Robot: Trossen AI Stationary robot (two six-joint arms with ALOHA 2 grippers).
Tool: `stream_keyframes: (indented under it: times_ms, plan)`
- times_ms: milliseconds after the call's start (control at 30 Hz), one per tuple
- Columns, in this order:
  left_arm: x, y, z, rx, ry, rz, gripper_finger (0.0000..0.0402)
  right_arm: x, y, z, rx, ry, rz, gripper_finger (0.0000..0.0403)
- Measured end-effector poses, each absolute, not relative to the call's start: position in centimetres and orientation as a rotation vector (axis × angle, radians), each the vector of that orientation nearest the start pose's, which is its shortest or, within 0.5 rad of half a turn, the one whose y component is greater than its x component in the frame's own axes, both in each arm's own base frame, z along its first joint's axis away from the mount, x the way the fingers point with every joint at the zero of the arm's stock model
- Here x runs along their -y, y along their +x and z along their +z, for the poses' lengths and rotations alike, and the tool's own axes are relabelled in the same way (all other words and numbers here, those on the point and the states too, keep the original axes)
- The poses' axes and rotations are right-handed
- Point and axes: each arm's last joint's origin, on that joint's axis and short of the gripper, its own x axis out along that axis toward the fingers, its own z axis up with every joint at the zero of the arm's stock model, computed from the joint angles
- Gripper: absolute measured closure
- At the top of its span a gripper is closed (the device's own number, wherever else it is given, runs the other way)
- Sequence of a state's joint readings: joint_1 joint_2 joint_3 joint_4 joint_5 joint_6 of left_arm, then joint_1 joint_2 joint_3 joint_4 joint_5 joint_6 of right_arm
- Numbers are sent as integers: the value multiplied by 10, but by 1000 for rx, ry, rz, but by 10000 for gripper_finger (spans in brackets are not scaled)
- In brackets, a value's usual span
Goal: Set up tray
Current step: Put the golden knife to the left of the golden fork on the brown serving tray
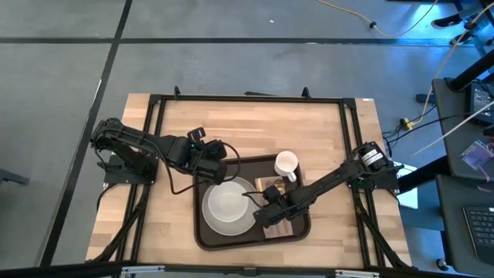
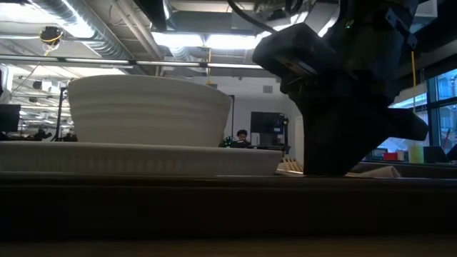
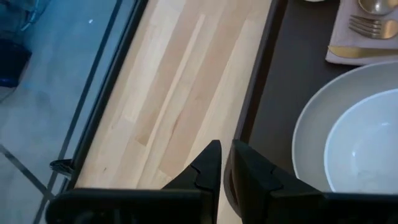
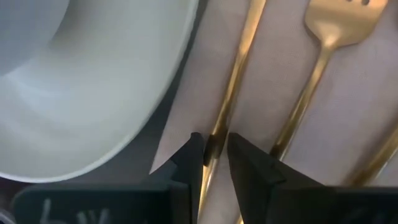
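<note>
The dark brown tray [image 1: 207, 232] lies in the middle of the table. On it a white bowl [image 2: 150, 107] sits on a white plate [image 1: 228, 207], with a white mug [image 1: 286, 164] at the far side. Right of the plate, a pinkish-tan napkin [image 4: 273, 93] carries a gold knife [image 4: 239, 56], fork [image 4: 336, 28] and a third gold handle [image 4: 379, 155]. My right gripper [image 4: 216, 149] is low over the napkin, part open around the knife. My left gripper [image 3: 223, 158], shut, is high above the tray's far-left rim [image 3: 258, 68]. My right gripper has the gold knife's handle [image 4: 219, 127] between its two open fingers, not yet pinched, coming from above and slanting down, fingers across the handle. The knife lies flat on the napkin beside the plate's rim. My left gripper is over the tray's rim; it does not touch.
Bare wood [image 1: 154, 224] lies left of the tray and toward the far edge [image 1: 247, 116]. A black frame [image 1: 247, 98] borders the table top. The mug stands close behind my right arm [image 1: 324, 181]. A person [image 2: 243, 137] sits far off in the room.
</note>
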State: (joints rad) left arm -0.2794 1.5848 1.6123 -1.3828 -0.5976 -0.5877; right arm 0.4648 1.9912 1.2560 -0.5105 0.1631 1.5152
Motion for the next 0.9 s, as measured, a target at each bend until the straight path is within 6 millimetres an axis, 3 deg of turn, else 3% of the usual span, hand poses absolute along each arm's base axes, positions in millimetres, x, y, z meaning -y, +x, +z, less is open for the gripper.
stream_keyframes:
  times_ms: [400, 900]
  plan:
    - [63, 280, 345, -1087, 96, 595, 368, -170, 348, 138, -1081, 1024, -658, 378]
    - [63, 280, 345, -1097, 131, 577, 368, -183, 351, 149, -1003, 1215, -763, 385]
